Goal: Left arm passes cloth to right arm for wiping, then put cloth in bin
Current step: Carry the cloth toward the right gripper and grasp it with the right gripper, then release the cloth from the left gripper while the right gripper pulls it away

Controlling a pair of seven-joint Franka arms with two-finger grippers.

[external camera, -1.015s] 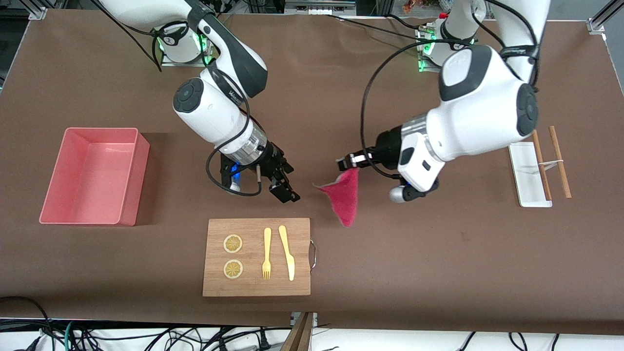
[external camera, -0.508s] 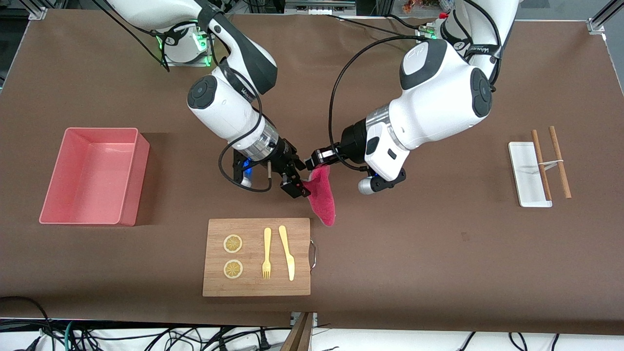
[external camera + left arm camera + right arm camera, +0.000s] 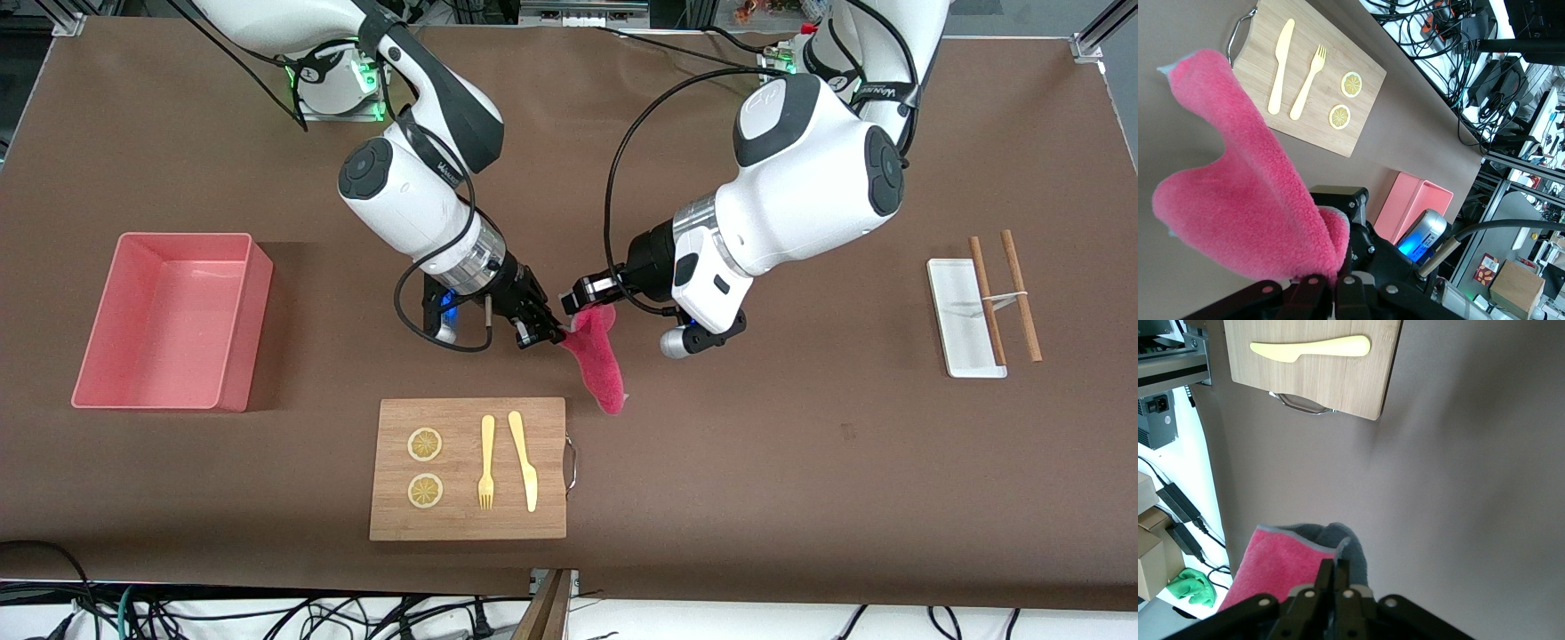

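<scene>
Mid-handover over bare table just past the cutting board (image 3: 468, 468): cloth (image 3: 597, 357) pinched by both left gripper (image 3: 580, 296) and right gripper (image 3: 545, 335). Left's release, wiping, drop into empty pink bin (image 3: 242, 311) not yet done.

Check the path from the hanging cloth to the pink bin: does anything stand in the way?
Nothing visible does. The cloth, pinched by both the left gripper and right gripper, hangs over bare table; the wooden board lies nearer the camera than a straight run to the bin.
</scene>
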